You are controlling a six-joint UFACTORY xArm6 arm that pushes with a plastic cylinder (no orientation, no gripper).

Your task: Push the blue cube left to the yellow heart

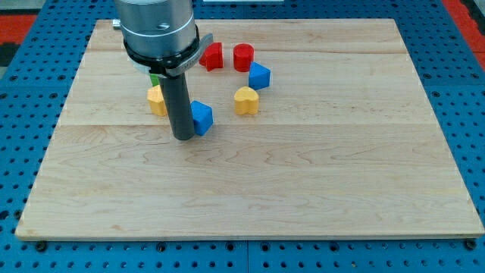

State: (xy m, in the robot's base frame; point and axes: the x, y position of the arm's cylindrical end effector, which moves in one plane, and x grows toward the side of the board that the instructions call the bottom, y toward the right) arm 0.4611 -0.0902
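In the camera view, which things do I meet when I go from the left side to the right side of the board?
Yellow block → my tip → blue block → red block → yellow heart → blue cube. I leave out the green block and the second red block, because they overlap others.

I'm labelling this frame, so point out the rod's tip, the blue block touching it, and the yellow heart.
my tip (184, 139): camera view, rod's very bottom end.
blue cube (202, 116): camera view, its visible face beside the rod.
yellow heart (246, 99): camera view, its top face.
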